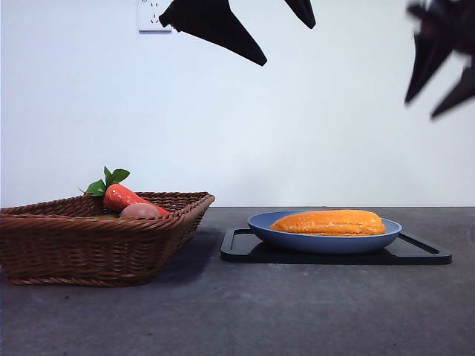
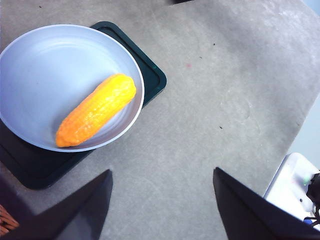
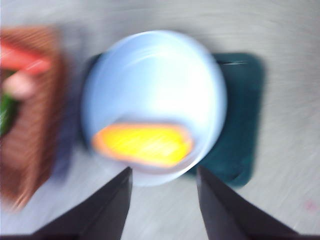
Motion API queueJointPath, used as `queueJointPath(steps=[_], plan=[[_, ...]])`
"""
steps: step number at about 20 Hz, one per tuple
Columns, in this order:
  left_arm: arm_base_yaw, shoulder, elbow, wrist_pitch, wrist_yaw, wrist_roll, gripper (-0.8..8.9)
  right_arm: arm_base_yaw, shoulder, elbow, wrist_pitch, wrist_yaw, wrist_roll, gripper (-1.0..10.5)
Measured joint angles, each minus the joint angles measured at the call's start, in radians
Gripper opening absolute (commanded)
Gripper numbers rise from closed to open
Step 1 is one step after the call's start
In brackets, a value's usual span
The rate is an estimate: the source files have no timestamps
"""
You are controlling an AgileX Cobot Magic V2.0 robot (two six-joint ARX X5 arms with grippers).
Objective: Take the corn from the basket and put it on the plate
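Note:
The corn [image 1: 330, 222] lies lengthwise in the light-blue plate [image 1: 326, 241], nothing gripping it. In the left wrist view the corn [image 2: 96, 110] rests slantwise in the plate [image 2: 45, 65], well clear of my left gripper [image 2: 161, 171], which is open and empty. The right wrist view is blurred; it shows the corn [image 3: 142, 144] in the plate [image 3: 155, 75] just beyond my open, empty right gripper [image 3: 164, 168]. High in the front view, the left gripper [image 1: 288, 44] hangs at top centre and the right gripper [image 1: 421, 108] at the top right. The wicker basket [image 1: 89, 245] stands at the left.
The plate sits on a flat black tray [image 1: 423, 252]. In the basket lie a red-orange carrot with green leaves [image 1: 122, 196] and a small pinkish egg-shaped thing [image 1: 139, 211]. A white wall with a socket [image 1: 152, 16] stands behind the dark grey table.

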State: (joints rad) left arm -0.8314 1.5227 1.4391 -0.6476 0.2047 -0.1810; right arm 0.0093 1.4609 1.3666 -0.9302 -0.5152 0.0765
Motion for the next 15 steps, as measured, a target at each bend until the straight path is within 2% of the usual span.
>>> queueJointPath(steps=[4,6,8,15], plan=[[0.0,0.0,0.0,-0.012,0.0,0.0,2.06,0.098,-0.198,0.006,-0.209,-0.005,-0.085,1.7],[0.0,0.0,0.0,-0.024,0.0,0.0,1.15,0.132,-0.258,0.005,-0.285,-0.004,-0.122,0.8],[0.0,0.0,0.0,-0.039,0.0,0.003,0.09,0.164,-0.31,-0.017,-0.287,-0.002,-0.141,0.0],[0.0,0.0,0.0,-0.062,0.0,0.004,0.06,0.193,-0.365,-0.089,-0.288,-0.003,-0.158,0.0]])
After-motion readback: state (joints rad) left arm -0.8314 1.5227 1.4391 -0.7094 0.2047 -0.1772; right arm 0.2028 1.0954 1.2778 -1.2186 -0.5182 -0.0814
